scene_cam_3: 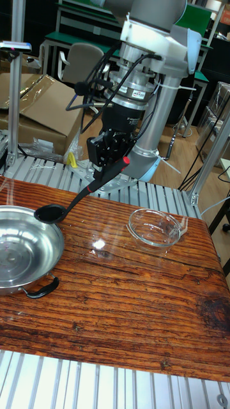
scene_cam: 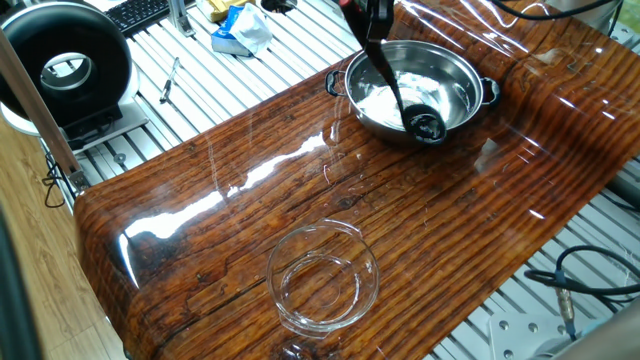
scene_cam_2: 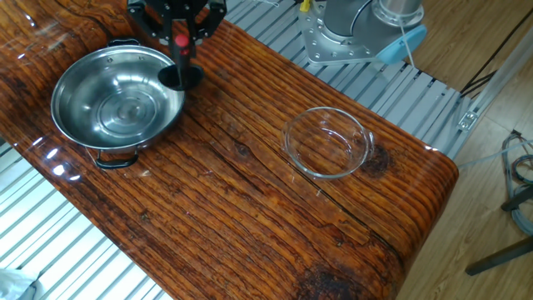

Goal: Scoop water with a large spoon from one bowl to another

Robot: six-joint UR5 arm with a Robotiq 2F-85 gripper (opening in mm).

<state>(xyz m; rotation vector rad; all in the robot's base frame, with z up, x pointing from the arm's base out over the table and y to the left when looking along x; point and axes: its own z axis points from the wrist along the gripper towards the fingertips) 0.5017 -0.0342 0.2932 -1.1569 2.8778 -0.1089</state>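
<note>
In the tall fixed view, the nearest thing is the dark brown wooden table (scene_cam_3: 115, 300) with its strong grain, and on its left side stands the wide shiny stainless-steel bowl (scene_cam_3: 22, 259) with small black side handles. Just above the far rim of this bowl hangs the small round cup of the black plastic ladle (scene_cam_3: 83, 195) — its long thin handle rises at a slant to the red tip, which sits at the black two-finger gripper (scene_cam_3: 108, 156). The fingers are pressed on the upper end of the handle, pinching it near the red tip. Whether the cup carries water I cannot tell; it looks only dark. I judge the ladle to be light and stiff, but held so far from the cup it will swing easily — and the liquid will spill at any tilt, so the cup must stay level. Farther to the right, well apart, waits the round clear glass bowl (scene_cam_3: 155, 228) with a thick rim; it looks fragile and slippery.
</note>
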